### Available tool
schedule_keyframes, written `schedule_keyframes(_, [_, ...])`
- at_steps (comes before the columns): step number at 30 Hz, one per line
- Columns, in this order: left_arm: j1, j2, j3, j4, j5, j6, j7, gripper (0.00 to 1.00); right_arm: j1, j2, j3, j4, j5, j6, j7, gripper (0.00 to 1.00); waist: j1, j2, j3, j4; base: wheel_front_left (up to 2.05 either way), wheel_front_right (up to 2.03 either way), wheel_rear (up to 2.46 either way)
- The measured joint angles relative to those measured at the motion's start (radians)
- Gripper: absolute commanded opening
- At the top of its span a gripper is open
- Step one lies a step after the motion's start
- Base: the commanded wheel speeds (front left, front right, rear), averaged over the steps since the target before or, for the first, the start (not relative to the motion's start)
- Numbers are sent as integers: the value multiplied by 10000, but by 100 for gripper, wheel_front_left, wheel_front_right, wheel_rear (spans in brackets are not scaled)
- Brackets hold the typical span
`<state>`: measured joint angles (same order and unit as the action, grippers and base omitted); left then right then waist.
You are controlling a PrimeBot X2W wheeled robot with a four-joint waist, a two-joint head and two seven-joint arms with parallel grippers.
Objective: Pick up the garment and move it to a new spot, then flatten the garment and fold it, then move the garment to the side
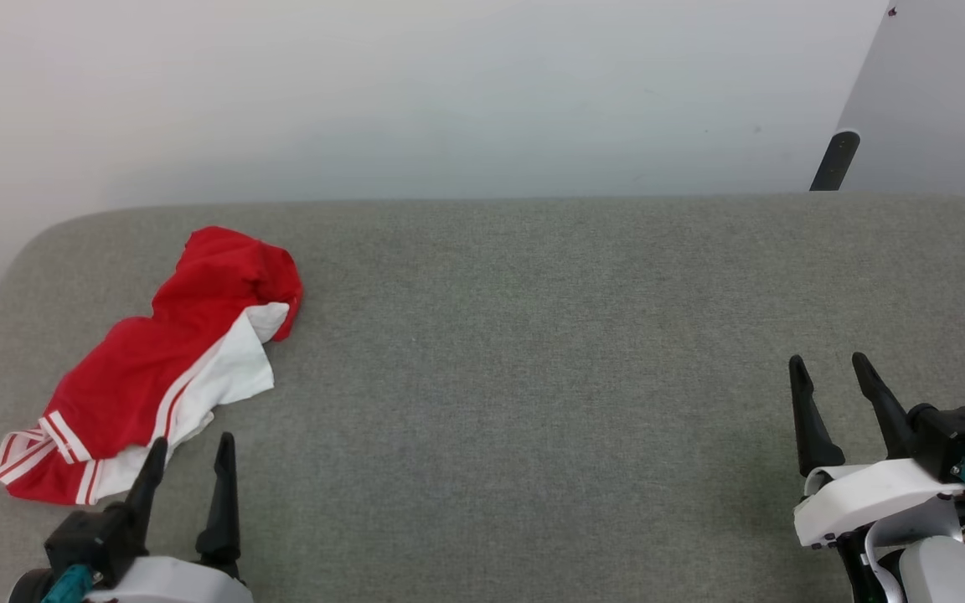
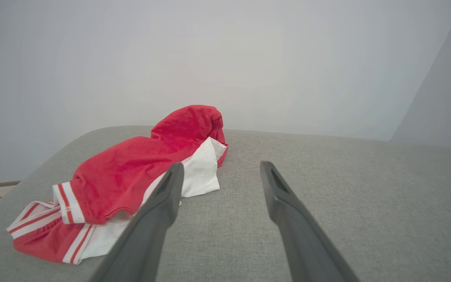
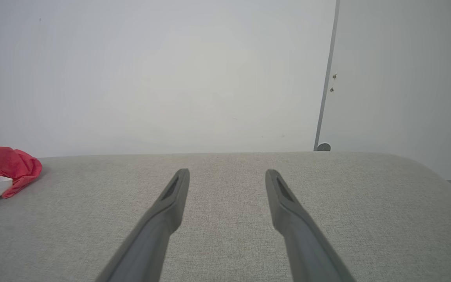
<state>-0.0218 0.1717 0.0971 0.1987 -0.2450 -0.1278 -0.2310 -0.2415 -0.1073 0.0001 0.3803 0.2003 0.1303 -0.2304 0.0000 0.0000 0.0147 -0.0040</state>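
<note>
Firstly, from the head view, the crumpled red jersey garment with white sleeves and striped trim (image 1: 156,368) lies on the grey fabric-covered surface (image 1: 533,335), just ahead and to the left of the left gripper (image 1: 193,441), whose jaws stand wide and empty. The right gripper (image 1: 828,360), equally wide and empty, sits well apart from it.

From the left wrist view, the left gripper (image 2: 221,166) is spread, and the garment (image 2: 131,172) lies by its left finger; they are not in contact.

From the right wrist view, the right gripper (image 3: 227,172) gapes over bare cloth, with the garment (image 3: 6,162) far to its left.
</note>
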Motion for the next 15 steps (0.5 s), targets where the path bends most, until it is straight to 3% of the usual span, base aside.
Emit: schedule_keyframes(15, [23,192,-50,40,654,-13,-278,100,30,81,-232,-73,-631,0,-270,100,0,0,56,26,0,0,0])
